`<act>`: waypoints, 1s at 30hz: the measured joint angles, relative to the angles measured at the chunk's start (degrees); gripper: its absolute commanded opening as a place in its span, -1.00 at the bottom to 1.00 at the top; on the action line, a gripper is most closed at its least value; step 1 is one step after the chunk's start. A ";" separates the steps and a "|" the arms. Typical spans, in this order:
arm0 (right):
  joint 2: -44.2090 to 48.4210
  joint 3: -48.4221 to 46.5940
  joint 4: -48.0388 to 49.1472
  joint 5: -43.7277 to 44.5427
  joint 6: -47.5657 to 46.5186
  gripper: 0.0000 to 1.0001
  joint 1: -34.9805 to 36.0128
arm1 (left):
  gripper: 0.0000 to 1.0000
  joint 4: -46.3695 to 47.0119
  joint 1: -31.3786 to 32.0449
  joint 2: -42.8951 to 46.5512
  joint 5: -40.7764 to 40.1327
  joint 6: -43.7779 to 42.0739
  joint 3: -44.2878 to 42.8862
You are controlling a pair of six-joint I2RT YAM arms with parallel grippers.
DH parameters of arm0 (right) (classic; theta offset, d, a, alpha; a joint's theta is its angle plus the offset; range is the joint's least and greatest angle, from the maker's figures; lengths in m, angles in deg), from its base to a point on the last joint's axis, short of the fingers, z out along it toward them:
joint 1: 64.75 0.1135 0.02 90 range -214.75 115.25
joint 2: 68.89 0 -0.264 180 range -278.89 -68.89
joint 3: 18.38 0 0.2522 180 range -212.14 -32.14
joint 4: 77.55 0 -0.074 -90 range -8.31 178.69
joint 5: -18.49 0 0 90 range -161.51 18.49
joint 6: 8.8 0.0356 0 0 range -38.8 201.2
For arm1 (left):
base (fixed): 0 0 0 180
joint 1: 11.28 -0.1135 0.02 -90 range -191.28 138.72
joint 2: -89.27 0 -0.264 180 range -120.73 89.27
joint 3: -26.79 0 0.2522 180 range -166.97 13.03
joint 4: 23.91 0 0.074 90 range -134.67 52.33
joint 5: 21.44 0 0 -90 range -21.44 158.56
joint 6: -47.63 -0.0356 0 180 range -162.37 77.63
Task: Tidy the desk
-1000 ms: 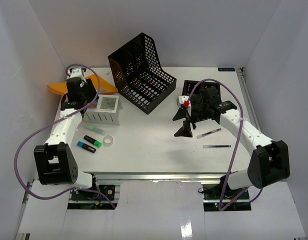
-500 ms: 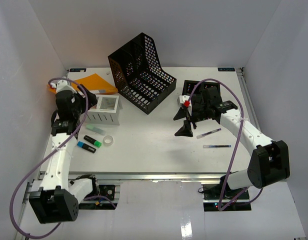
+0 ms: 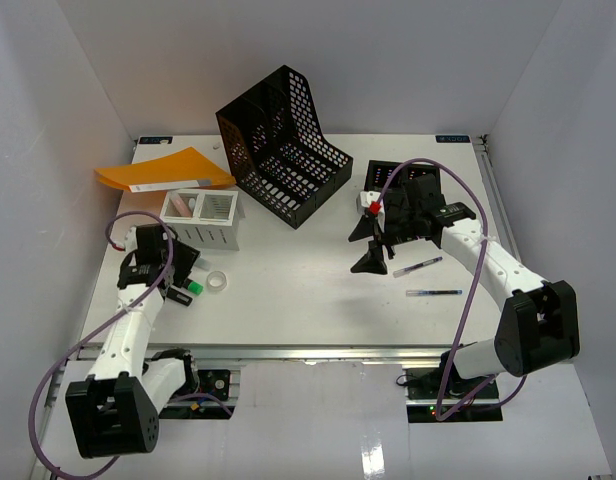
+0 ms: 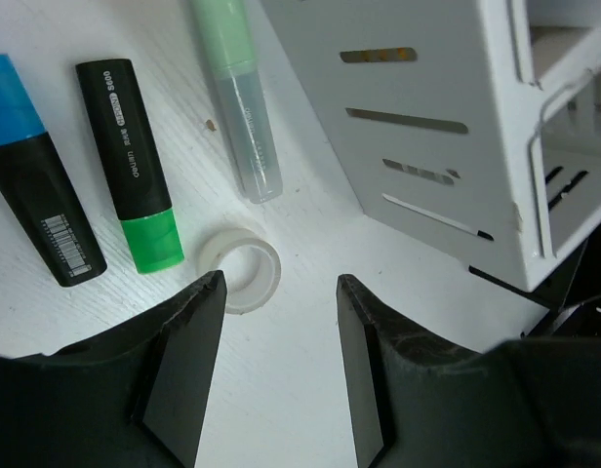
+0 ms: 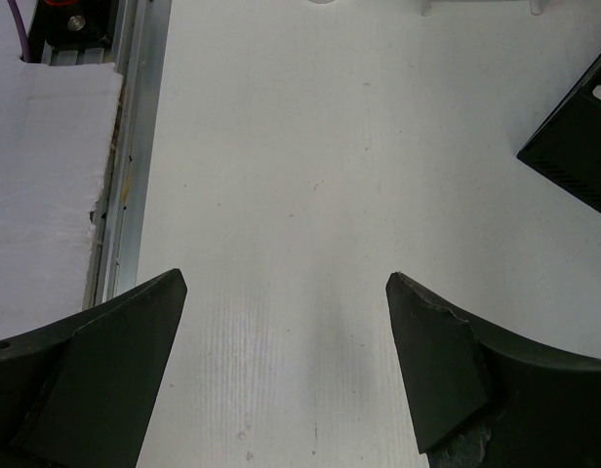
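The white desk (image 3: pixel 308 290) has a metal rail (image 3: pixel 318 351) along its front edge. My left gripper (image 3: pixel 184 275) is open and empty, low over the front left. In the left wrist view (image 4: pixel 281 322) its jaws stand apart just right of a white tape ring (image 4: pixel 242 268), with a green-capped black marker (image 4: pixel 135 175), a blue-capped marker (image 4: pixel 27 214) and a pale green highlighter (image 4: pixel 237 107) beyond. My right gripper (image 3: pixel 364 246) is open and empty above bare desk (image 5: pixel 300 146) mid-right.
A white organizer box (image 3: pixel 201 218) stands behind the markers; it also shows in the left wrist view (image 4: pixel 447 136). An orange folder (image 3: pixel 163 170) lies back left. A black mesh file rack (image 3: pixel 283 145) stands at the back. A black tray (image 3: pixel 428 180) and two pens (image 3: pixel 418 267) (image 3: pixel 433 293) lie right.
My left arm has swung from the back left by the orange folder toward the front, and now hangs over the markers and tape ring. The right arm has not moved.
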 measured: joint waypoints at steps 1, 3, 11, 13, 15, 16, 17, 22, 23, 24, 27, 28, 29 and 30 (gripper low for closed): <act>0.00 0.00 -0.01 0.00 0.00 0.80 -0.09 | 0.24 0.03 -0.07 -0.99 -0.30 1.02 0.00; 0.01 0.01 0.00 0.00 0.02 0.80 -0.18 | 0.24 0.25 -0.24 -3.56 -0.82 2.59 -0.03; 0.02 0.04 -0.01 -0.04 0.00 0.81 -0.43 | 0.24 2.10 -1.99 -15.53 -1.14 5.72 -0.39; 0.02 0.08 -0.01 -0.04 0.00 0.80 -0.55 | 0.24 3.10 -2.41 -17.95 -0.75 6.10 -0.53; 0.02 0.11 -0.01 -0.02 0.00 0.80 -0.58 | 0.24 4.12 -2.58 -19.60 -0.60 6.13 -0.90; 0.02 0.11 -0.01 -0.02 0.00 0.80 -0.58 | 0.25 4.65 -2.64 -20.43 -0.56 6.07 -1.21; 0.02 0.11 -0.01 -0.04 0.00 0.80 -0.58 | 0.25 5.02 -2.69 -21.16 -0.58 5.91 -1.61; 0.02 0.11 -0.01 -0.03 -0.03 0.80 -0.58 | 0.25 6.47 -2.89 -24.85 -0.92 4.83 -4.78; 0.02 0.11 -0.01 -0.02 -0.05 0.80 -0.58 | 0.25 6.65 -2.93 -25.38 -1.08 4.71 -5.30; 0.02 0.12 -0.01 -0.02 -0.06 0.80 -0.58 | 0.25 6.82 -2.96 -25.84 -1.21 4.64 -5.72; 0.02 0.13 0.00 -0.02 -0.11 0.80 -0.58 | 0.25 6.30 -3.08 -27.85 -1.78 4.47 -7.12; 0.02 0.13 0.01 -0.02 -0.14 0.80 -0.58 | 0.25 5.93 -3.12 -29.00 -2.01 4.43 -7.76; 0.02 0.13 -0.01 -0.01 -0.15 0.80 -0.58 | 0.25 5.61 -3.17 -30.39 -2.28 4.38 -8.44; 0.02 0.14 -0.01 0.00 -0.15 0.80 -0.58 | 0.25 5.38 -3.24 -31.77 -2.48 4.33 -9.04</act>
